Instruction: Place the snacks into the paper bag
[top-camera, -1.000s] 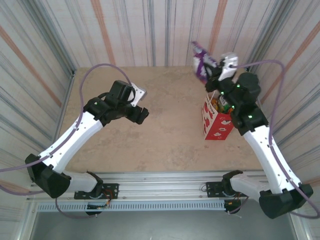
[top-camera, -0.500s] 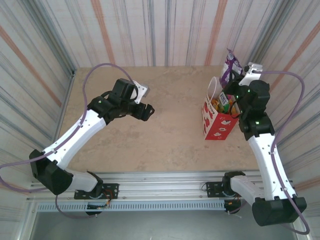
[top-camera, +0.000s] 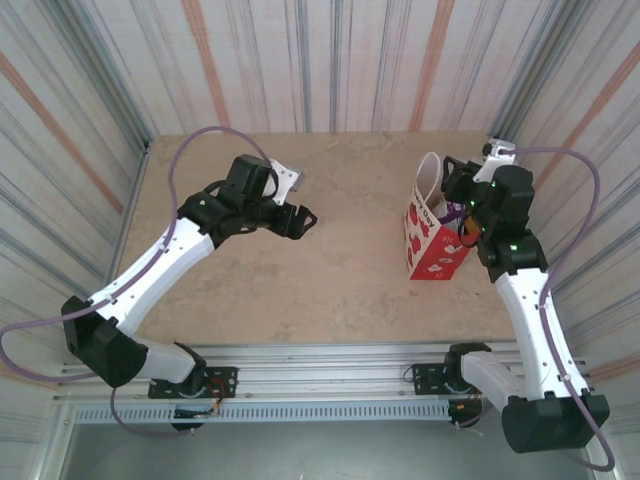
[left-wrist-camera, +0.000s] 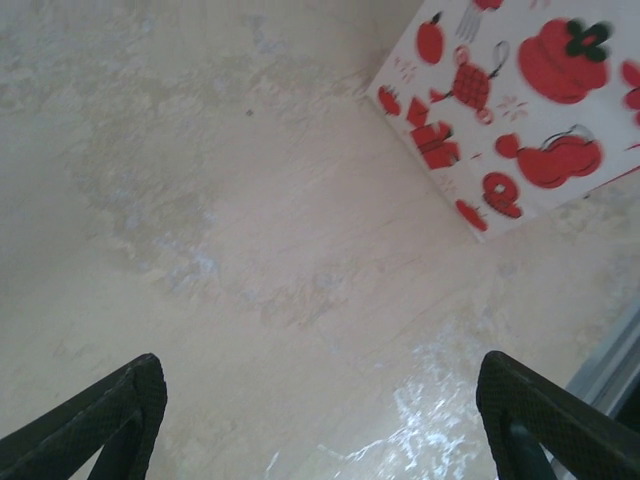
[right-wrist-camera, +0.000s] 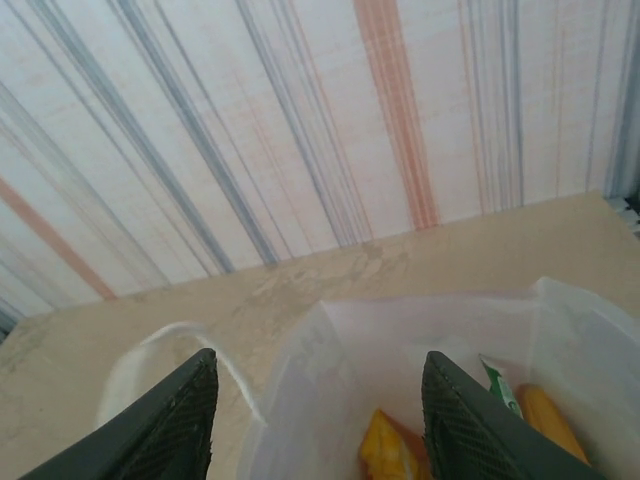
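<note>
The right jaws stand apart just above the open paper bag, where orange and yellow snacks lie inside. The left jaws hang wide apart over the table.

In the top view the right arm hides most of the paper bag's mouth and what lies inside. A purple bit at the rim is too small to tell. In the right wrist view the yellow packet and the orange packet are cut off by the bottom edge. In the left wrist view the bag is blurry and cut off at the top and right. The left pincer's fingers run off the bottom.
</note>
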